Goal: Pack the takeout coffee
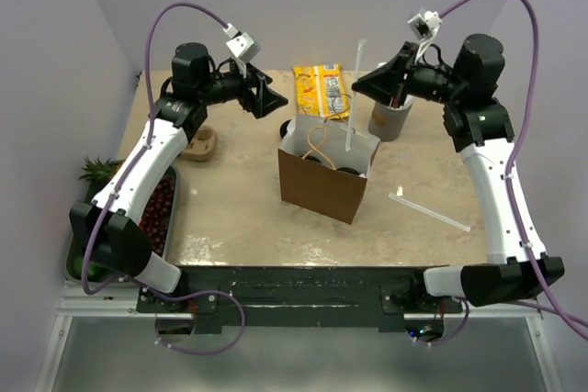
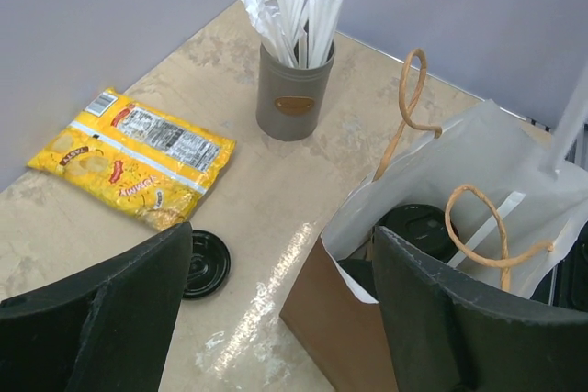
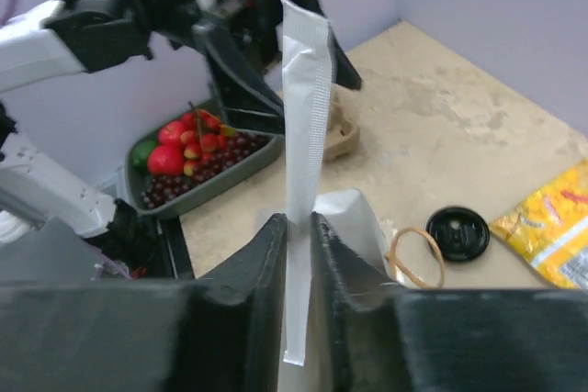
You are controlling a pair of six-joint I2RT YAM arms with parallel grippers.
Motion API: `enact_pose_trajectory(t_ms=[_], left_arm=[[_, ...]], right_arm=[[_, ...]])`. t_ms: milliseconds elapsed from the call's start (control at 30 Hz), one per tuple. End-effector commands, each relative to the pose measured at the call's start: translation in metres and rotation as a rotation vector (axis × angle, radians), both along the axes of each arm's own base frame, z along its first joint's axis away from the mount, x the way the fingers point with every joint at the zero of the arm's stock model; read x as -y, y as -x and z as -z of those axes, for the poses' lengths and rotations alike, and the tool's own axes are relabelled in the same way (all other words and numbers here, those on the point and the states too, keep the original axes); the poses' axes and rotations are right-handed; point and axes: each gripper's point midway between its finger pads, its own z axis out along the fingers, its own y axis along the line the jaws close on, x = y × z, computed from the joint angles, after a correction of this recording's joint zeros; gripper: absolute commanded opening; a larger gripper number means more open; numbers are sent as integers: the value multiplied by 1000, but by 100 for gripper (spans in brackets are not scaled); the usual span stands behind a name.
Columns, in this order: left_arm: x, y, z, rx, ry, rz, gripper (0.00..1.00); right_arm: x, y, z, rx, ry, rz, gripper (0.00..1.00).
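Note:
A brown paper bag [image 1: 322, 185] with a white lining stands open mid-table. Inside it, the takeout coffee shows only as black lids [image 2: 418, 225] on cups whose sides are hidden. My right gripper [image 1: 358, 84] hovers above the bag's far right corner, shut on a white wrapped straw [image 3: 303, 89] that stands upright, its lower end over the bag's mouth [image 3: 354, 218]. My left gripper [image 2: 280, 254] is open and holds nothing, raised to the far left of the bag [image 2: 340, 319]. A loose black lid [image 2: 204, 263] lies on the table between the bag and a snack packet.
A grey cup of white straws [image 1: 390, 117] stands behind the bag on the right, and a yellow snack packet [image 1: 322, 89] lies behind it. One loose wrapped straw [image 1: 430, 211] lies at the right. A cardboard carrier [image 1: 200, 142] and a fruit tray [image 1: 156, 213] sit at the left.

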Motion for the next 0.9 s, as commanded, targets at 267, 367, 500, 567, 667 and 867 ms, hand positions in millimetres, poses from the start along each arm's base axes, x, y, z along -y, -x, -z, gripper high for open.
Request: enact_pose_trajectory(t_ms=[267,367,500,567,667,867], left_arm=[[-14,5,-48,170,-18,-30,84],[-18,-1,-50,169,-12,-55,84],[-30,-12,-54,156,5,-123,88],[-44,-21,-56,139,14,-191,91],[-73,-38,-62,124,29,-333,97],[-150,-64,-91,148,76,-607,99]], right_arm=[[37,-11,23,23,286,215,99],[67,-18,15,9,345,424,99],[112,-30,1,-13,371,721,99],[139,-35,-8,7,387,883,99],[169,-37,-17,34,393,1065,99],[184,-27,-44,119,354,1151,99]])
